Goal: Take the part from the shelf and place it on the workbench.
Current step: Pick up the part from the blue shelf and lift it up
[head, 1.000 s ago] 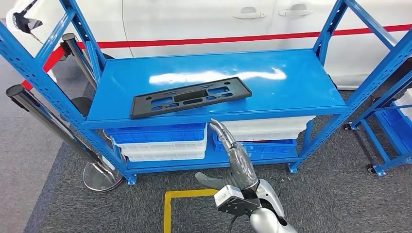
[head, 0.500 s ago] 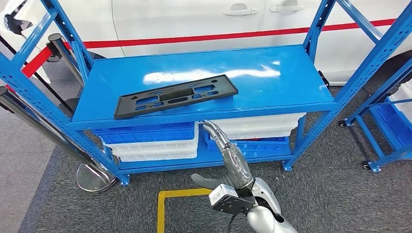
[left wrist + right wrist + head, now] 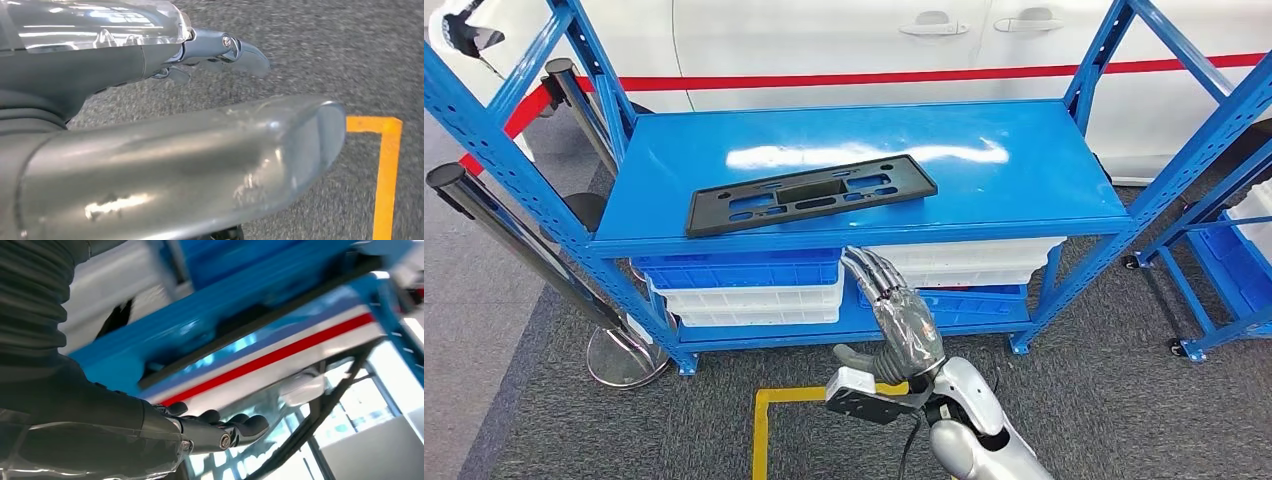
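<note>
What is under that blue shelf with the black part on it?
Stacked blue and white bins sit on a lower level under the shelf. Their contents are hidden.

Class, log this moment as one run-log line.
phase: reaching | right hand: empty, below shelf edge | black part: flat on shelf | left hand: empty
</note>
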`<action>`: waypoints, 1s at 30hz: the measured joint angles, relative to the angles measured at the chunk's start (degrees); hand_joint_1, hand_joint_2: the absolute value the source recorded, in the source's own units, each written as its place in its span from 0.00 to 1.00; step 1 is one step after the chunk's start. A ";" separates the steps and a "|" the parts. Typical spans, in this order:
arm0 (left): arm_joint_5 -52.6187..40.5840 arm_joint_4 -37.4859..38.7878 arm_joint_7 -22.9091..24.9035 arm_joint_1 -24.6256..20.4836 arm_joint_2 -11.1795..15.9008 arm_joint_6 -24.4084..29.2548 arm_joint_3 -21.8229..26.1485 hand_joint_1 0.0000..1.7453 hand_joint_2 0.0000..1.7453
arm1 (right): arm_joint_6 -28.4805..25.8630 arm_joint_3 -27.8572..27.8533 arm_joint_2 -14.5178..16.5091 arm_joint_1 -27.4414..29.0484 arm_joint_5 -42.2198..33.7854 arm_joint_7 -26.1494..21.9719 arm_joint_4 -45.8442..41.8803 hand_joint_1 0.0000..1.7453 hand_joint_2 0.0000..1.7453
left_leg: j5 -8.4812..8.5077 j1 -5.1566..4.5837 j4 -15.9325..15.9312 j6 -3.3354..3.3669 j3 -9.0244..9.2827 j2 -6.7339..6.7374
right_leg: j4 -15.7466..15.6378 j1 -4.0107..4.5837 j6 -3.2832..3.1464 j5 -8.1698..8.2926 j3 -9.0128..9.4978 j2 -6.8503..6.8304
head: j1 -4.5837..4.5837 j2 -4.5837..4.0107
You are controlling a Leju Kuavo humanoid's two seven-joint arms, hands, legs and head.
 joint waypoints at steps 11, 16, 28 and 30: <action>-2.77 0.00 5.21 -2.62 -0.27 -1.70 -4.07 0.00 0.00 | -21.89 6.82 6.96 -3.37 35.61 17.39 13.15 0.00 1.00 | -7.36 0.92 15.75 -3.54 -7.43 0.06 | -3.85 -0.38 -2.49 1.31 1.03 0.02 | -0.70 -0.01; -2.40 0.01 5.29 -2.78 -0.30 -3.95 -4.88 0.00 0.00 | -22.03 7.91 9.11 -3.73 35.85 15.52 16.79 0.00 1.00 | -0.53 1.30 1.65 -3.45 -0.62 -0.02 | -3.14 -0.60 -1.30 1.04 0.86 0.10 | -0.79 -0.02; -1.09 0.02 5.67 -2.88 -0.84 -7.02 -5.35 0.00 0.00 | -22.17 6.98 12.04 -3.41 33.16 7.53 17.81 0.00 1.00 | -0.35 0.27 -0.35 0.10 0.40 -0.10 | 9.61 -0.45 0.25 -2.73 -6.38 0.04 | -0.40 -0.01; -1.03 0.05 5.87 -2.88 -0.98 -7.08 -5.41 0.00 0.00 | -22.17 6.51 12.70 -3.42 32.48 6.54 17.96 0.00 1.00 | -0.77 -0.05 -0.26 -0.06 0.85 -0.17 | 2.06 -0.01 -0.75 1.08 -2.75 0.00 | -0.44 -0.01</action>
